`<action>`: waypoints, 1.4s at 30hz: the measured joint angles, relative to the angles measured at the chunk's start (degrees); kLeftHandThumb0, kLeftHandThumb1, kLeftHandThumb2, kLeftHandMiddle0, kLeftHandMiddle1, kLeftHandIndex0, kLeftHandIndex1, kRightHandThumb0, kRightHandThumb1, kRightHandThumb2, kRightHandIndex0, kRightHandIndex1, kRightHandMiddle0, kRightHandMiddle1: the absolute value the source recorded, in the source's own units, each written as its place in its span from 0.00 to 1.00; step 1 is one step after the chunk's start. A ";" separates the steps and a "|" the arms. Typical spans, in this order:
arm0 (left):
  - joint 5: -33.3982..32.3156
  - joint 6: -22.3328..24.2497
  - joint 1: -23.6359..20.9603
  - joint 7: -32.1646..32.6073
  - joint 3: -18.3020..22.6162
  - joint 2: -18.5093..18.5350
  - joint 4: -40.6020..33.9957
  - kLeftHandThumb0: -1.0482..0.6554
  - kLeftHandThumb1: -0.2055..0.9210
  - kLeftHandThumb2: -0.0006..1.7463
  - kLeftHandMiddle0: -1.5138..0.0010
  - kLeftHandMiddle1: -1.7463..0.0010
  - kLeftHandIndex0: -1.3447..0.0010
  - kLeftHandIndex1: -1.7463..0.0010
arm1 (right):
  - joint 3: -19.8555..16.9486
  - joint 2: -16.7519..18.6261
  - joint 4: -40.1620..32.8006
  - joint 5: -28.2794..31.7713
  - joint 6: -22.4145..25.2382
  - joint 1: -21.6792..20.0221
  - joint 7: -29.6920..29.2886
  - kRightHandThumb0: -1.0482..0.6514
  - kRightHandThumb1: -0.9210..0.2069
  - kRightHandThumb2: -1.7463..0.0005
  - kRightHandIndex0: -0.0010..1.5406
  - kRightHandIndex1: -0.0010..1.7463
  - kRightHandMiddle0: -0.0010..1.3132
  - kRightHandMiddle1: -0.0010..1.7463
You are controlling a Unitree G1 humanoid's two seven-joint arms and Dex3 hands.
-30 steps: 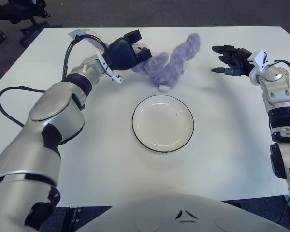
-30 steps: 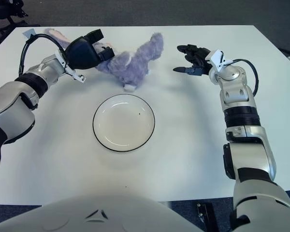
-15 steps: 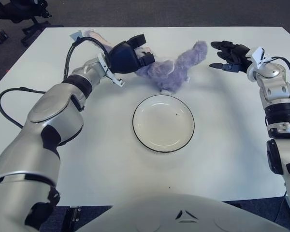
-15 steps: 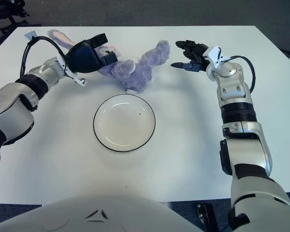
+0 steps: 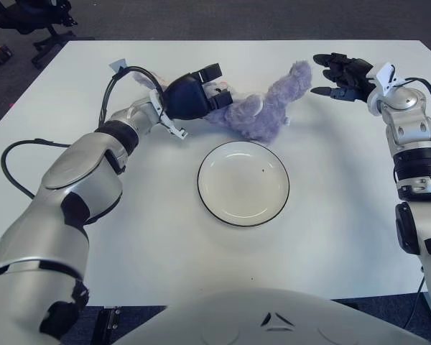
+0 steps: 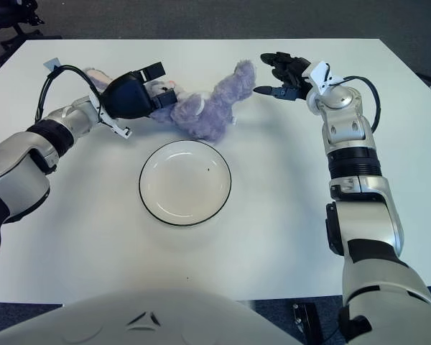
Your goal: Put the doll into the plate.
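A purple plush doll (image 5: 262,109) with a pale face lies stretched out on the white table just behind the plate (image 5: 243,183), a white dish with a dark rim. My left hand (image 5: 197,92) is shut on the doll's head end, at the doll's left. My right hand (image 5: 339,75) is open, fingers spread, just right of the doll's raised tail end (image 6: 243,72) and close to it without gripping it. The doll's lower edge nearly reaches the plate's far rim.
The white table (image 5: 129,237) reaches all round the plate. Black cables (image 5: 14,154) trail from my left arm over the table's left side. A black office chair base (image 5: 29,18) stands on the floor beyond the far left corner.
My left hand has dragged the doll to the right and a little nearer the plate. My right hand has risen and shifted toward the doll's tail end.
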 measured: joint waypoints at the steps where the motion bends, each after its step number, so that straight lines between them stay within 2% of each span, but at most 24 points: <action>1: 0.01 -0.10 0.00 -0.09 0.03 -0.01 -0.15 0.61 1.00 0.13 0.71 0.14 0.61 0.31 | 0.06 -0.01 0.29 -0.12 -0.86 -0.88 0.11 0.22 0.05 1.00 0.09 0.00 0.19 0.01; 6: 0.13 -0.39 0.00 -0.90 0.09 0.02 -1.07 0.61 1.00 0.13 0.72 0.14 0.60 0.31 | 0.47 -0.01 1.50 -0.91 -2.70 -4.19 0.38 0.21 0.06 1.00 0.09 0.00 0.19 0.01; 11: 0.17 -0.58 -0.01 -2.49 0.22 0.07 -2.39 0.61 1.00 0.12 0.72 0.14 0.59 0.32 | 1.54 0.88 1.62 -1.49 -1.53 -6.96 0.54 0.21 0.06 1.00 0.08 0.00 0.18 0.00; 16: 0.23 -0.92 0.00 -4.06 0.37 0.32 -4.29 0.61 0.99 0.12 0.72 0.14 0.57 0.33 | 2.82 2.66 1.16 -2.78 1.84 -10.20 0.58 0.19 0.06 1.00 0.06 0.00 0.17 0.00; 21: 0.36 -0.95 0.00 -5.30 0.43 0.22 -5.94 0.61 0.99 0.12 0.71 0.15 0.54 0.36 | 3.61 3.80 -0.44 -3.61 2.06 -12.30 0.46 0.19 0.06 1.00 0.06 0.00 0.17 0.00; 32: 1.04 -0.73 0.02 -7.42 0.55 0.24 -8.02 0.61 0.95 0.14 0.68 0.15 0.50 0.40 | 4.10 5.02 -2.25 -4.54 3.23 -13.27 0.40 0.17 0.04 0.99 0.08 0.01 0.19 0.01; 36: 1.71 0.16 0.08 -9.82 0.60 0.00 -8.84 0.61 0.91 0.18 0.68 0.15 0.48 0.40 | 5.12 5.86 -3.04 -5.87 3.86 -13.26 -0.21 0.16 0.02 0.99 0.10 0.01 0.20 0.01; 42: 0.89 -0.57 0.25 -13.67 1.59 -1.14 -10.23 0.61 0.90 0.19 0.68 0.16 0.48 0.40 | 6.35 7.41 -4.36 -6.35 4.33 -13.21 -0.12 0.15 0.01 0.99 0.10 0.01 0.21 0.01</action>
